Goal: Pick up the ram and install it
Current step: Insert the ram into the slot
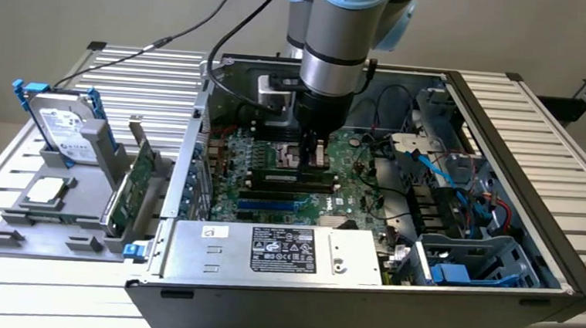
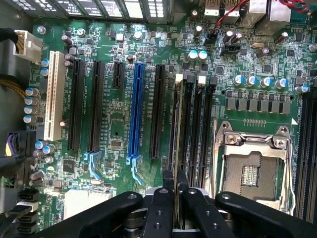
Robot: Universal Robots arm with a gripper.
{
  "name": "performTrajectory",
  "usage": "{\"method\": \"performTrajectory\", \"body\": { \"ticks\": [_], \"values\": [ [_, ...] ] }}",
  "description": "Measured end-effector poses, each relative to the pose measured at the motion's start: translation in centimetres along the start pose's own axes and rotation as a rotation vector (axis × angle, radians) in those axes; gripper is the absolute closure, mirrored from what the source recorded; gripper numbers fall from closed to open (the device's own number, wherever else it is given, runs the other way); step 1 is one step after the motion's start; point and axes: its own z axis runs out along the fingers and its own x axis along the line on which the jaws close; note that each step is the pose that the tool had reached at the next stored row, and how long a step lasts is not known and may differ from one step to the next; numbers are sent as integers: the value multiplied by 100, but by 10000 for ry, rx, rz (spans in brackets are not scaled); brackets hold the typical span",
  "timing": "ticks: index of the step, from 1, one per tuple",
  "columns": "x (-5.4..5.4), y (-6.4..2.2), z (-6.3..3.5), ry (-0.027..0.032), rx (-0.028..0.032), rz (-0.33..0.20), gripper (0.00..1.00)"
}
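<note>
In the wrist view I see the ram [image 2: 178,148] edge-on as a thin strip, clamped between my two black fingers [image 2: 163,208]. My gripper [image 2: 177,201] is shut on it. The ram runs along the outermost of the black memory slots [image 2: 195,129], on the side nearest the expansion slots. I cannot tell whether it touches the slot. In the exterior view my gripper [image 1: 313,148] hangs straight down inside the open computer case [image 1: 525,165], over the green motherboard [image 1: 272,159], just above the memory slots [image 1: 292,181].
The CPU socket [image 2: 250,168] lies beside the memory slots, with a blue expansion slot [image 2: 136,114] on their other side. Outside the case, at the exterior view's left, a grey holder [image 1: 51,228] carries a hard drive [image 1: 63,129] and a green card [image 1: 132,180]. Black, blue and red cables [image 1: 447,175] run through the case's right part.
</note>
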Motion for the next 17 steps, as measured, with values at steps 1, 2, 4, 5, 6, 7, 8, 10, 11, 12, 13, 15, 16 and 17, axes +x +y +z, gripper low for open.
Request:
{"method": "performTrajectory", "body": {
  "ticks": [1,2,4,5,6,7,8,10,11,12,13,15,16,17],
  "values": [
    [0,-1,6,4,0,0,86],
    [-1,-1,12,8,0,0,86],
    [0,-2,19,19,-2,0,86],
    [0,-2,19,24,-3,0,86],
    [0,-1,20,25,-3,1,86],
    [-1,-2,23,22,-1,7,86],
    [-1,-2,23,21,-3,24,86],
    [-1,-2,23,22,-3,28,86],
    [-1,-2,24,22,-3,29,86],
    [-1,-2,24,22,-3,30,86],
    [-1,-2,24,22,-3,30,86],
    [-1,-3,26,26,-3,30,86],
    [-1,-4,26,26,-3,30,86],
    [-1,-4,26,27,-3,30,86]
  ]
}}
